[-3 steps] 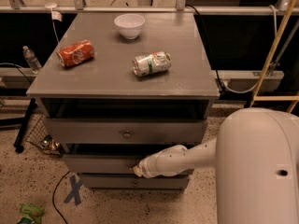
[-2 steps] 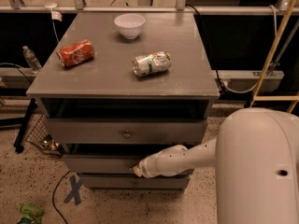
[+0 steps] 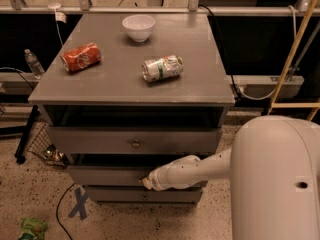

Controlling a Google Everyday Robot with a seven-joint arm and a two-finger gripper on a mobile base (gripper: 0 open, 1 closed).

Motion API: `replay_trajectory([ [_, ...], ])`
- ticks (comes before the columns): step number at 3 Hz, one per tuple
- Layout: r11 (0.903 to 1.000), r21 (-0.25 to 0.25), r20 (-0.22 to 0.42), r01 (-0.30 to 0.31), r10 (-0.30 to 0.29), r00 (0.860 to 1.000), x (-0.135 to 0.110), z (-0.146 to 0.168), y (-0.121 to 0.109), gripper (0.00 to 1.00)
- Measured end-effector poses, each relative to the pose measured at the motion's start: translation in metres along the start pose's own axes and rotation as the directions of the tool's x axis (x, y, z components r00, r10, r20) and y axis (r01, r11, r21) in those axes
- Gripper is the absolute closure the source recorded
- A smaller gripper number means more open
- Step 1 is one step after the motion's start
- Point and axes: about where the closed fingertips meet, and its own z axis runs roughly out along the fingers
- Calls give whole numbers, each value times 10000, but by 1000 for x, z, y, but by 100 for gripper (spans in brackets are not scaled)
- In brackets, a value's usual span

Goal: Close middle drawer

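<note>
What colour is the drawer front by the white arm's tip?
Grey. The camera view shows the flat wooden middle drawer best, with the gripper at its front.

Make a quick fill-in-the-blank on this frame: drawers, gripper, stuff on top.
1. The gripper is at the front of the middle drawer, which sits directly ____ the top drawer.
2. The bowl at the back of the cabinet top is ____ in colour.
3. The red can and the white-and-green can both lie on their ____.

Missing words: below; white; sides.
</note>
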Motion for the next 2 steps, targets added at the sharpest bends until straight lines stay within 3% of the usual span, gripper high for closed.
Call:
replay_trajectory([
  [1, 10000, -2, -1, 1, -1, 10000, 0, 0, 0, 99],
  [2, 10000, -2, -1, 1, -1, 10000, 0, 0, 0, 77],
])
